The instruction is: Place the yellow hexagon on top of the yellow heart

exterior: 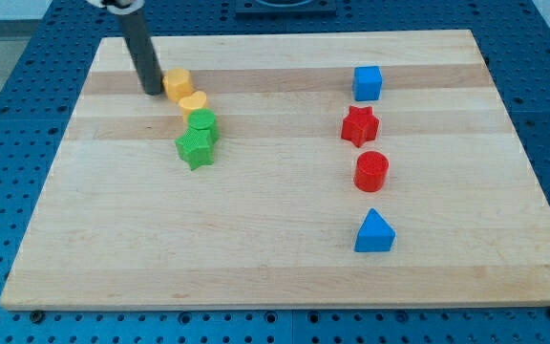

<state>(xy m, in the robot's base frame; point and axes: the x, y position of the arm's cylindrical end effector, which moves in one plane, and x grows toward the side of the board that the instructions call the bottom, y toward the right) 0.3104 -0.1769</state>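
**Tool set against the yellow hexagon**

The tool [151,92], a bare rod that grasps nothing, is seen touching or just beside the yellow hexagon [178,83], at its 9 o'clock. The yellow heart [192,101] lies at the hexagon's 5 o'clock, touching it. The closing push appears under way; a nudge toward 5 o'clock is called for. The rod stands nearly upright on the bench [275,248].

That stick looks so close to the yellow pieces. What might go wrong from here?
1. My tip sits just left of the yellow hexagon block; an off-centre push may slide it past the yellow heart block.
2. The heart touches the green hexagon block, which touches the green star block, so pushing could shove that whole chain.
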